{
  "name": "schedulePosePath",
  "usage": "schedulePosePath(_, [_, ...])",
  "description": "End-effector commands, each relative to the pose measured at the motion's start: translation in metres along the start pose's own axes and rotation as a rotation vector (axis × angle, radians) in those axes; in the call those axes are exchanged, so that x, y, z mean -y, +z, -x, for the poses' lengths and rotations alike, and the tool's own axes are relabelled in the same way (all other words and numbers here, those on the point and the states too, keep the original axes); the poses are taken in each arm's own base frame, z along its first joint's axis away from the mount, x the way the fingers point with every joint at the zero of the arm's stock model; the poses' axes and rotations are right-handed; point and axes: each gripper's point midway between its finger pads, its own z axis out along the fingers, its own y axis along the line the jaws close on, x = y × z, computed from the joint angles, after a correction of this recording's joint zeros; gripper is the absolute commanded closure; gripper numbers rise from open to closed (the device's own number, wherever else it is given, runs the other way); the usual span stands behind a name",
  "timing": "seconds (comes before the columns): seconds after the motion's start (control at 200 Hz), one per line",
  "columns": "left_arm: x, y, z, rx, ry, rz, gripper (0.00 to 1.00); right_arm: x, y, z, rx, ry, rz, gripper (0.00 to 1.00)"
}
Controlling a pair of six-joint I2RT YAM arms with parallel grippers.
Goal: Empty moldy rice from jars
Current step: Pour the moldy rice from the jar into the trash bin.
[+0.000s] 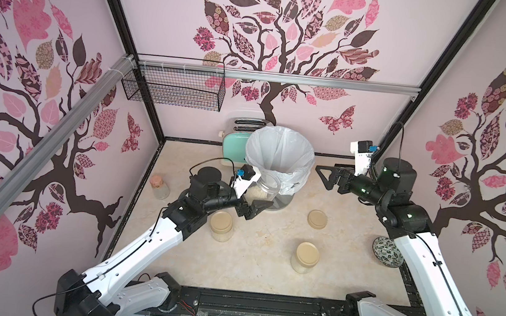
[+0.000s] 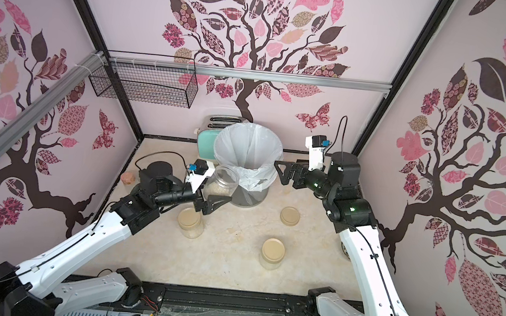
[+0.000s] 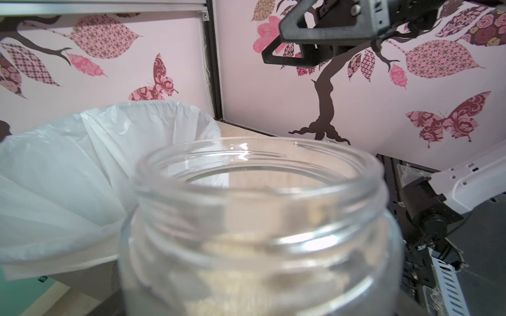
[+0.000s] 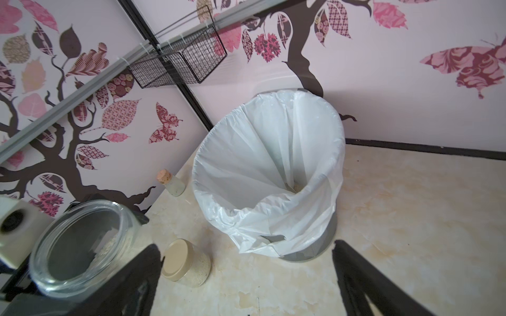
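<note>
Your left gripper (image 1: 261, 199) clamped on the uncapped jar (image 1: 267, 183) of rice (image 1: 255, 193), just beside the bin (image 1: 309, 159), your right gripper (image 1: 326, 175) spread wide, holding nothing.

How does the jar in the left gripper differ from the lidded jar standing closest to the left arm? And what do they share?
The held jar is uncapped, its mouth open; the standing jar wears a flat beige lid. The held jar sits in the left gripper beside the bin; the standing jar rests on the table, untouched. Both are clear glass with off-white rice inside.
</note>
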Motion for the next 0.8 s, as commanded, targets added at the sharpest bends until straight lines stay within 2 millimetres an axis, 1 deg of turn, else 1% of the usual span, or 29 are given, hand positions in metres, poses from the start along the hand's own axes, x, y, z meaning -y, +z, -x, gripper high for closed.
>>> schedulePosePath(0.0, [-0.019,-0.004,0.051,0.115,0.108,0.008,0.44,-0.017,-0.004,0.012,0.005,-0.025,0.077,0.01])
schedulePosePath(0.165, [-0.059,0.008,0.070,0.113,0.140,0.039,0.44,-0.036,0.001,0.028,0.034,-0.026,0.198,0.02])
schedulePosePath(0.235, [-0.070,0.016,0.072,0.084,0.174,0.045,0.44,-0.046,0.004,0.034,0.050,-0.029,0.270,0.03])
schedulePosePath(0.29, [-0.077,0.024,0.066,0.043,0.191,0.043,0.44,-0.053,0.007,0.039,0.051,-0.034,0.324,0.05])
schedulePosePath(0.35, [-0.084,0.030,0.066,0.030,0.202,0.046,0.44,-0.059,0.011,0.045,0.044,-0.044,0.372,0.07])
schedulePosePath(0.52, [-0.108,0.046,0.058,0.007,0.192,0.051,0.44,-0.064,0.031,0.061,0.018,-0.048,0.452,0.21])
schedulePosePath(0.63, [-0.123,0.059,0.053,-0.001,0.168,0.043,0.44,-0.063,0.041,0.070,0.021,-0.062,0.473,0.27])
schedulePosePath(0.72, [-0.132,0.068,0.052,-0.004,0.164,0.040,0.44,-0.064,0.052,0.071,0.004,-0.068,0.497,0.33])
schedulePosePath(0.795, [-0.138,0.076,0.052,-0.004,0.159,0.032,0.44,-0.062,0.067,0.067,-0.025,-0.088,0.493,0.34])
